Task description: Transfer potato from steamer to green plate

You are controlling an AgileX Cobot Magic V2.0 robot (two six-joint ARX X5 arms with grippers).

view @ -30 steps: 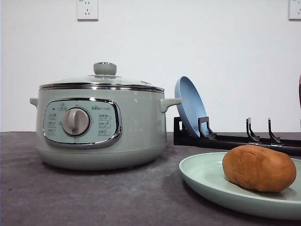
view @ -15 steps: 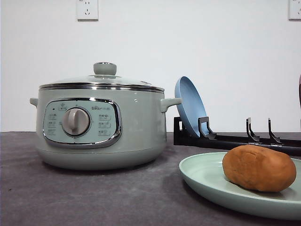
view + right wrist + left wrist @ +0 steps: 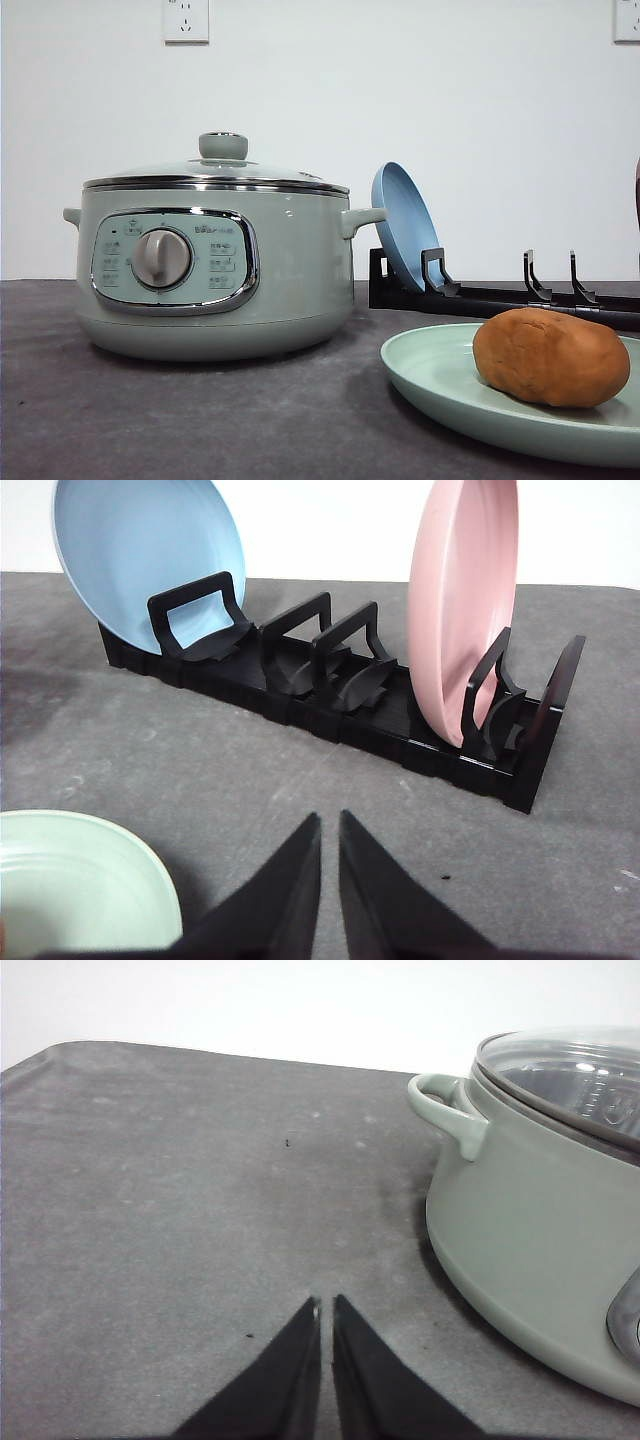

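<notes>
The orange-brown potato [image 3: 550, 356] lies on the pale green plate [image 3: 440, 380] at the front right of the table. The sage-green steamer [image 3: 210, 265] stands at the left with its glass lid and green knob [image 3: 223, 146] on. In the left wrist view my left gripper [image 3: 326, 1305] is shut over bare grey table, beside the steamer [image 3: 540, 1230] and its side handle [image 3: 445, 1110]. In the right wrist view my right gripper [image 3: 329, 820] is shut above the table, with the green plate's rim [image 3: 110, 865] beside it.
A black dish rack [image 3: 340, 695] stands behind the plate, holding a blue plate [image 3: 150, 560] and a pink plate [image 3: 460, 600] upright. The blue plate [image 3: 403, 225] and rack [image 3: 500, 295] also appear in the front view. A white wall closes the back.
</notes>
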